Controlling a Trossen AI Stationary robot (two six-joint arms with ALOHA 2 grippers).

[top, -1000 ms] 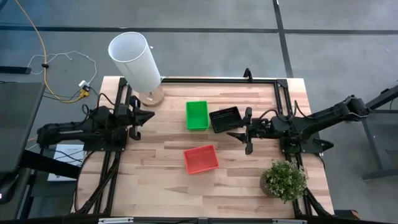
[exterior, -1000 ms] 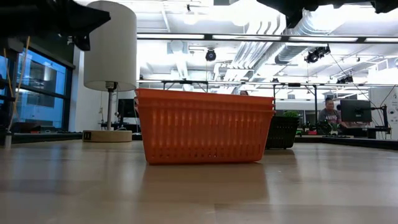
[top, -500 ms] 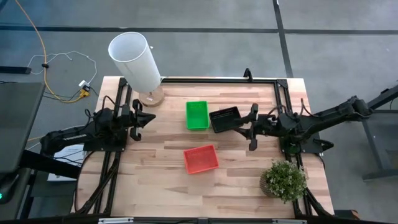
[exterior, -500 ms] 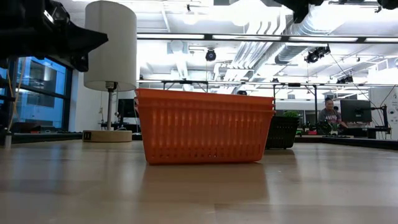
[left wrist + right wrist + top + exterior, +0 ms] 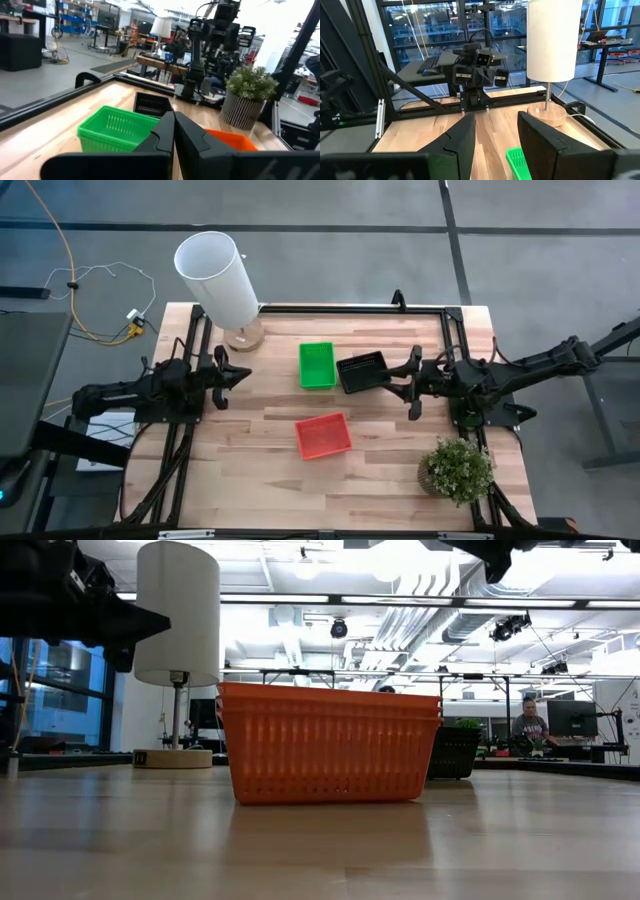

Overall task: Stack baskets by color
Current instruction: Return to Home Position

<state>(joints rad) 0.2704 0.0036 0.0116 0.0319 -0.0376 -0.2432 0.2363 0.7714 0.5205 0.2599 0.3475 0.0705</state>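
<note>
Three piles of baskets rest on their bottoms on the wooden table (image 5: 250,480): green (image 5: 317,365) at the far middle, black (image 5: 362,370) beside it on the right, red (image 5: 322,435) nearer. In the low view the red one (image 5: 330,745) shows two nested rims. My left gripper (image 5: 238,375) is shut and empty at the table's left, pointing level at the green basket (image 5: 117,130). My right gripper (image 5: 408,385) stands open, just right of the black basket, with nothing between its fingers (image 5: 460,145).
A tall white cylinder (image 5: 215,275) on a round wooden foot (image 5: 243,335) stands at the far left corner. A small potted plant (image 5: 458,470) sits at the near right. A black frame (image 5: 350,308) runs along the far edge. Bare wood lies along the near edge.
My left gripper has sunk toward the table at its left side, staying shut. My right gripper has drawn back toward the table's right edge, away from the black basket, still open. The baskets have not moved.
</note>
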